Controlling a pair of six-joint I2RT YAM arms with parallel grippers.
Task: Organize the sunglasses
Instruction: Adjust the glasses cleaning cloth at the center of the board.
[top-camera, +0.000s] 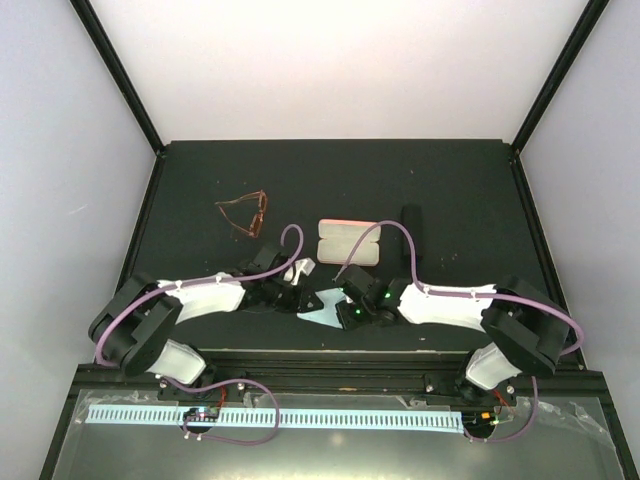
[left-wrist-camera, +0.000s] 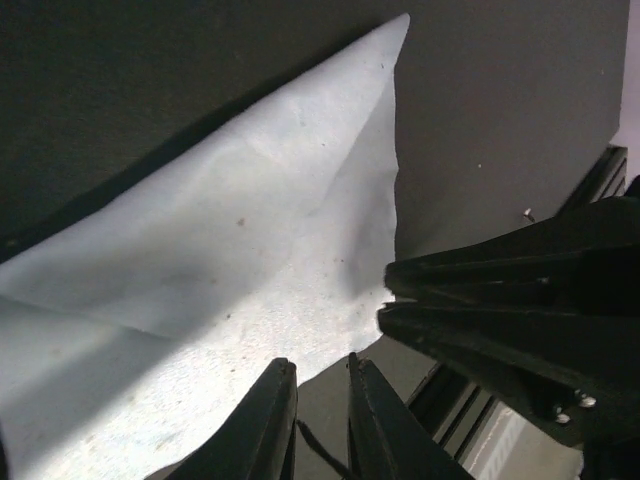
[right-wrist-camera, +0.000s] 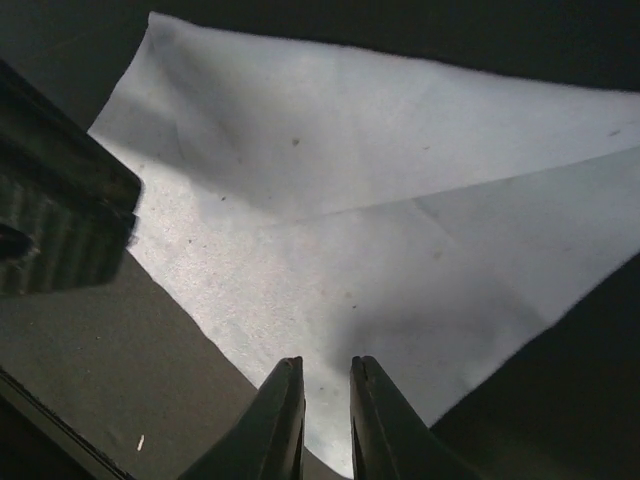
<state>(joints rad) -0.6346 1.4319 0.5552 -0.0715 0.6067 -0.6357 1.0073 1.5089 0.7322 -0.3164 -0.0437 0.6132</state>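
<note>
The brownish-amber sunglasses (top-camera: 243, 215) lie open on the dark table at the back left, apart from both arms. The red-pink pair does not show. A light blue cloth (top-camera: 322, 308), folded into a triangle, lies at the front middle between my grippers. My left gripper (top-camera: 303, 298) is at the cloth's left edge; in the left wrist view (left-wrist-camera: 322, 365) its jaws stand a narrow gap apart, empty, at the cloth (left-wrist-camera: 240, 270). My right gripper (top-camera: 345, 303) is at its right; in the right wrist view (right-wrist-camera: 327, 362) its jaws stand slightly apart over the cloth (right-wrist-camera: 380, 240).
A pink case (top-camera: 348, 241) lies behind the cloth at the middle. A black oblong case (top-camera: 410, 220) lies to its right. The table's front rail (top-camera: 330, 355) runs just in front of the grippers. The right gripper's fingers (left-wrist-camera: 500, 300) show close by in the left wrist view.
</note>
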